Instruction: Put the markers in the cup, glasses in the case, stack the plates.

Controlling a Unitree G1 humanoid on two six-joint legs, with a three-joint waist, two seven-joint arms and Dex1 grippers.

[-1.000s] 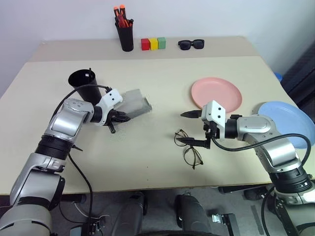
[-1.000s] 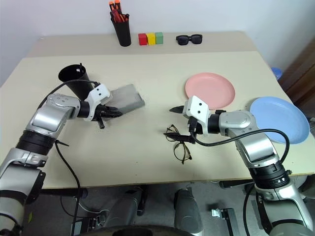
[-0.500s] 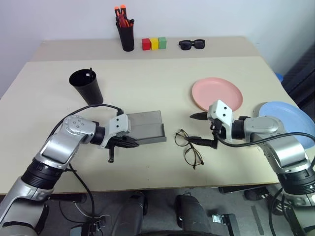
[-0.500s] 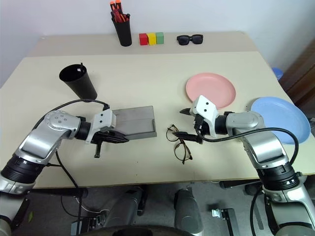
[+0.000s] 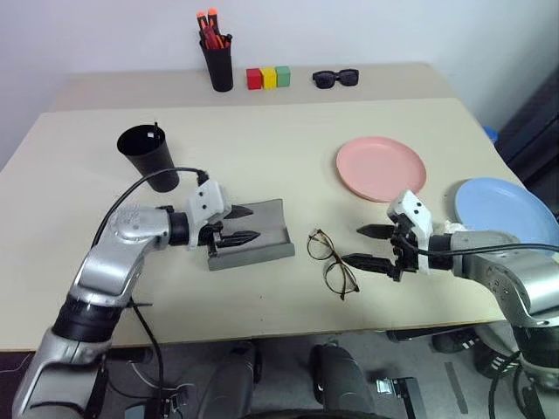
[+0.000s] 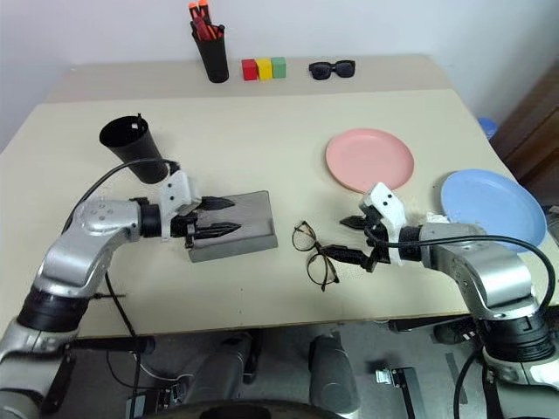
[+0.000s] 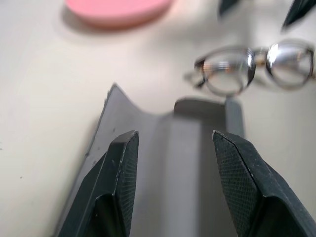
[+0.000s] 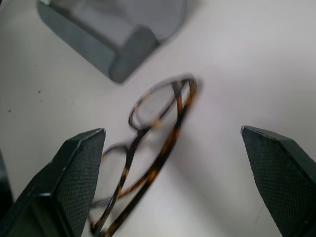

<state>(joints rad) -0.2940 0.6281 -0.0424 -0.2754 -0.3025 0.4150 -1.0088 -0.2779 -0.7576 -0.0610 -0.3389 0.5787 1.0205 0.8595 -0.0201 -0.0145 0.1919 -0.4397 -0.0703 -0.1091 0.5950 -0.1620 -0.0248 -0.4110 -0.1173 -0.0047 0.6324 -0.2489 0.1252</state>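
The grey case (image 5: 262, 249) lies open left of the table's middle. My left gripper (image 5: 244, 223) hovers over its left end, open, its fingers (image 7: 121, 163) apart above the grey lining (image 7: 173, 163). The wire-framed glasses (image 5: 333, 263) lie folded just right of the case. My right gripper (image 5: 368, 246) is open right beside them, jaws wide, with the glasses (image 8: 153, 128) lying between and ahead of the fingertips, untouched. The pink plate (image 5: 382, 168) and blue plate (image 5: 507, 209) lie apart at the right. The black cup (image 5: 148, 155) stands upright at the left; a thin tip pokes above its rim, the markers otherwise hidden.
At the table's far edge stand a black pen holder (image 5: 218, 63) with orange-capped markers, three coloured blocks (image 5: 269, 78) and black sunglasses (image 5: 335, 78). The blue plate lies near the right edge. A cable loops from my left arm near the cup.
The case was dragged from beside the cup toward the middle and now lies open. My left gripper went from shut to open. My right gripper rolled and drew back to the right of the glasses.
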